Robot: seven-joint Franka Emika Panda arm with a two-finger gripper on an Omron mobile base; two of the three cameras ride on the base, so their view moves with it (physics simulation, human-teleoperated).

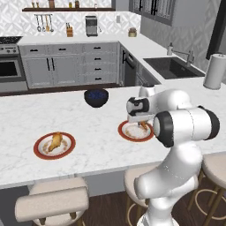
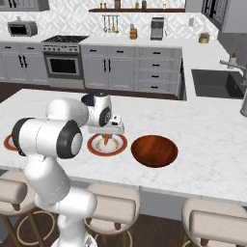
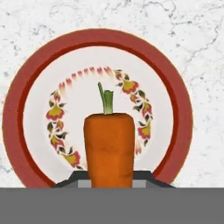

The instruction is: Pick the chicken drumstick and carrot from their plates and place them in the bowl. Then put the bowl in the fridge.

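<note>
The pincer [image 3: 112, 183] grips the carrot [image 3: 109, 146] over its plate [image 3: 175, 105]; the bowl [image 2: 154, 150] sits right; no readable writing.

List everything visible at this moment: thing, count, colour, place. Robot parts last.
carrot: one, orange, green stub, between the tool's fingers over its plate
plates: two, red-rimmed; one under the carrot, one to its left holding the chicken drumstick, golden-tan
bowl: one, reddish-brown, right of the carrot plate
dark bowl: one, blue-black, further back on the counter
counter: white marble
stools: beige, below the counter edge
sink: dark, back counter
tool: one, shut on the carrot
</note>
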